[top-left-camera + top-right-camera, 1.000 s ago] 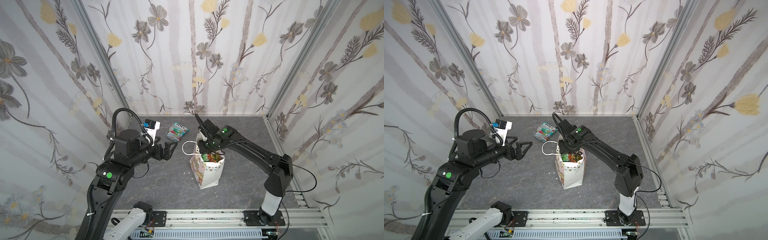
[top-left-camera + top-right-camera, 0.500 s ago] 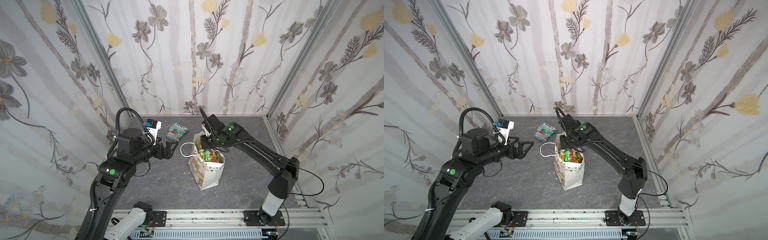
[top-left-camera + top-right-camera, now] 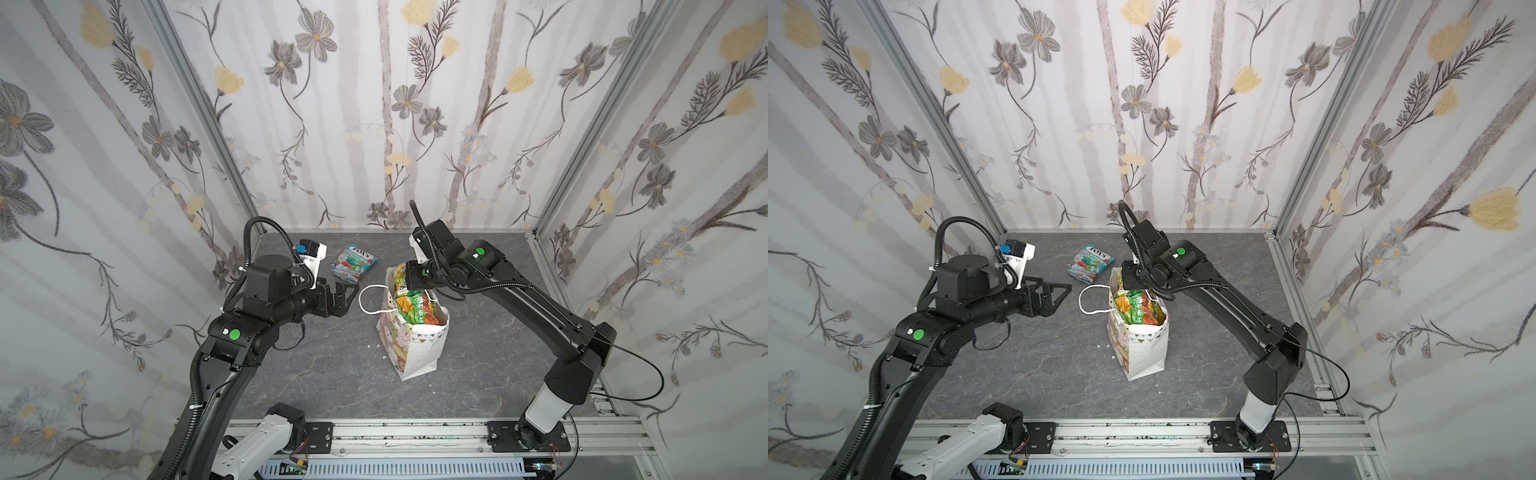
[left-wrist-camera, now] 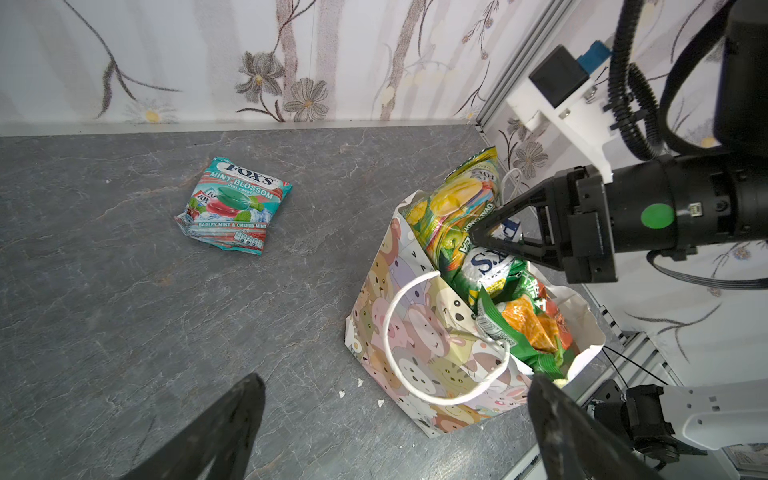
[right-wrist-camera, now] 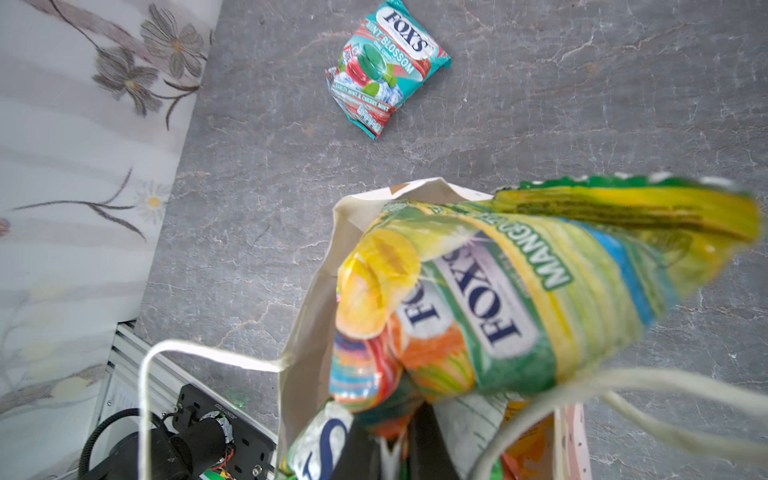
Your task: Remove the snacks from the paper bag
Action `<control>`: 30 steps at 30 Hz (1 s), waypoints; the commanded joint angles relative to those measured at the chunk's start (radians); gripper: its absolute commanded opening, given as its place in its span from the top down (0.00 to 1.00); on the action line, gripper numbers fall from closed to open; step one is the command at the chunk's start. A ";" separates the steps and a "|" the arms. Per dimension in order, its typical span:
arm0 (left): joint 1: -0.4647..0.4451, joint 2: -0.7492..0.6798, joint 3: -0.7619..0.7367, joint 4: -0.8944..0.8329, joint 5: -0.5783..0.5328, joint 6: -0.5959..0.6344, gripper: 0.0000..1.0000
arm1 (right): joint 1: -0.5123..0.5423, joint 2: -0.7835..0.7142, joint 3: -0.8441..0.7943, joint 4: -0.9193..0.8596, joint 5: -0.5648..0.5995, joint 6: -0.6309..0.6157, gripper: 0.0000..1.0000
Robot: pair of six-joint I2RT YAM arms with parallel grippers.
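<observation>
On grey stone-look tabletop (image 3: pixel 332 365) lies "FOX'S MINT BLOSSOM" packet (image 4: pixel 232 205); right gripper (image 4: pixel 476 237) clamps yellow "FOX'S" mango packet (image 5: pixel 519 299) over the paper bag (image 3: pixel 415 349), left gripper (image 3: pixel 351 297) spread wide; floral walls (image 3: pixel 374 124).

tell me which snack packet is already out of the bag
The teal FOX'S packet: it lies on the table, the others are in the paper bag.

A yellow-green FOX'S packet (image 5: pixel 519 299) fills mid-frame, sticking partly out of the white paper bag (image 5: pixel 309 307); in the background a teal FOX'S packet (image 5: pixel 386 66) lies flat on the grey table (image 5: pixel 582 104), well apart.
</observation>
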 commanded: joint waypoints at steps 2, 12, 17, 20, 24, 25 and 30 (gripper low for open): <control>0.000 -0.011 -0.011 0.021 -0.013 0.000 0.00 | -0.001 -0.022 0.017 0.095 -0.002 0.012 1.00; 0.001 -0.010 0.001 0.022 -0.008 -0.007 0.00 | -0.004 -0.068 0.038 0.181 -0.023 0.003 1.00; 0.000 -0.009 0.019 0.038 0.000 -0.069 0.00 | -0.004 -0.107 0.038 0.229 -0.030 -0.009 1.00; 0.001 0.002 0.047 0.067 0.021 -0.191 0.00 | -0.003 -0.137 0.037 0.281 -0.036 -0.032 1.00; 0.002 0.019 0.060 0.200 0.095 -0.412 0.00 | 0.004 -0.189 0.012 0.400 -0.071 -0.089 1.00; 0.002 0.025 0.057 0.245 0.118 -0.465 0.00 | 0.005 -0.204 -0.004 0.437 -0.087 -0.100 1.00; 0.007 0.067 0.015 0.590 0.219 -0.760 0.00 | 0.012 -0.304 -0.142 0.670 -0.204 -0.126 1.00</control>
